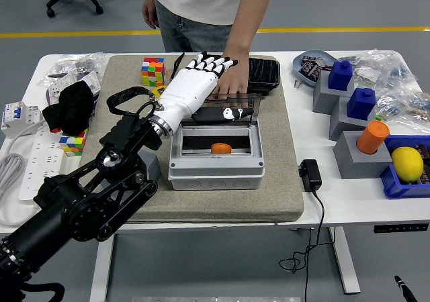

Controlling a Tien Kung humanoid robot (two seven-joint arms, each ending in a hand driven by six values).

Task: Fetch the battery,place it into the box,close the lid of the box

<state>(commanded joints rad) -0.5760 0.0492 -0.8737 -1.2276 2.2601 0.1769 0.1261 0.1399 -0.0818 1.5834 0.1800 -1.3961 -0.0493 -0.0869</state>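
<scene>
A grey box (pixel 215 168) sits on the beige mat, its inside open to view with an orange battery (pixel 220 148) lying in it. Its clear lid (pixel 235 106) stands tilted up at the box's back edge. My left hand (pixel 201 87), white with black fingertips, reaches over the box from the left; its fingers are spread behind the lid and its thumb (pixel 232 114) lies across the lid's front. A person's hand (pixel 234 82) rests on the mat just behind the lid. My right arm is out of view but for its tip at the bottom right.
A black tray (pixel 263 74) lies behind the box. Two puzzle cubes (pixel 152 70), a black cloth (pixel 72 104) and a power strip (pixel 30 161) are at the left. Grey stands with blue blocks (pixel 353 94), an orange cylinder (pixel 373 137), a lemon (pixel 407 163) and a black adapter (pixel 310 174) are at the right.
</scene>
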